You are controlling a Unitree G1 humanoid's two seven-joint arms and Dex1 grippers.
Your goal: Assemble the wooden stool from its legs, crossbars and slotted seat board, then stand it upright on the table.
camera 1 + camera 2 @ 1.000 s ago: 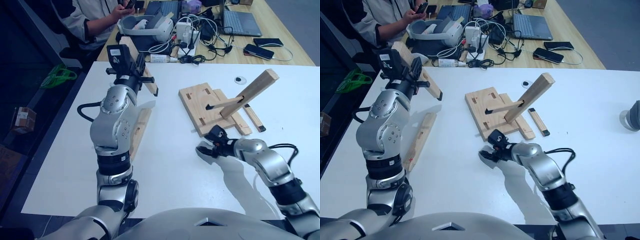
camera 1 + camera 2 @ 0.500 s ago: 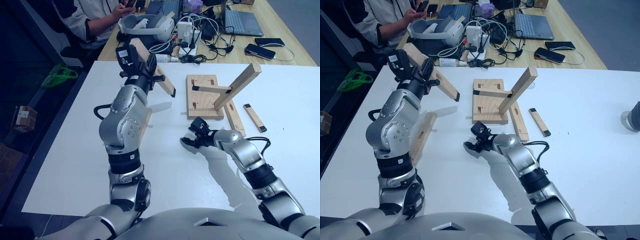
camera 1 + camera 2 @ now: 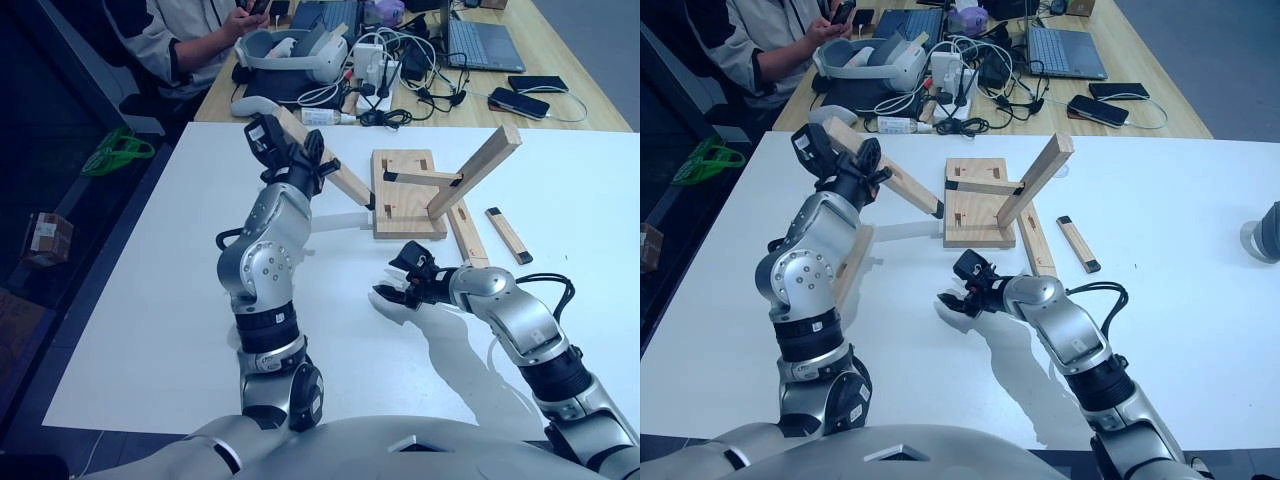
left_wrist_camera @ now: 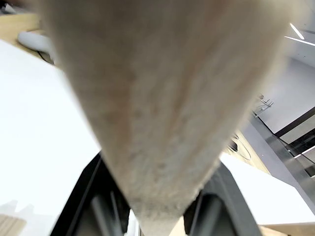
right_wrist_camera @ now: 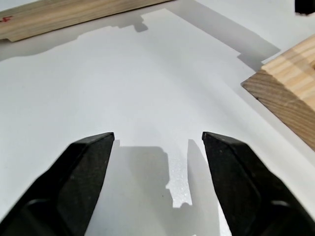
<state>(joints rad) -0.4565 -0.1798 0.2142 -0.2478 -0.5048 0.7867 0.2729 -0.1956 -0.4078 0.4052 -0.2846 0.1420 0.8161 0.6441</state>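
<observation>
1. White table (image 3: 150, 300) carries the work. A wooden desk (image 3: 560, 60) with laptops and cables stands beyond the board.
2. We see the board (image 3: 400, 210) lying flat near the table's middle, slots up.
3. A leg (image 3: 480, 165) rises from the board's right side and leans off to the right. A crossbar (image 3: 420, 178) juts from it over the board.
4. Our left gripper (image 3: 308, 160) is clamped on a second leg (image 3: 345, 182), held aslant left of the board. Its lower end is just beside the board's left edge, and we cannot tell whether they touch.
5. Our right gripper (image 5: 157, 140) hovers low just in front of the board, fingers apart.
6. A third leg (image 3: 465, 232) lies flat just right of the board, with a short bar (image 3: 508, 236) beyond it.
7. A fourth leg (image 3: 852, 262) lies left of the board.
</observation>
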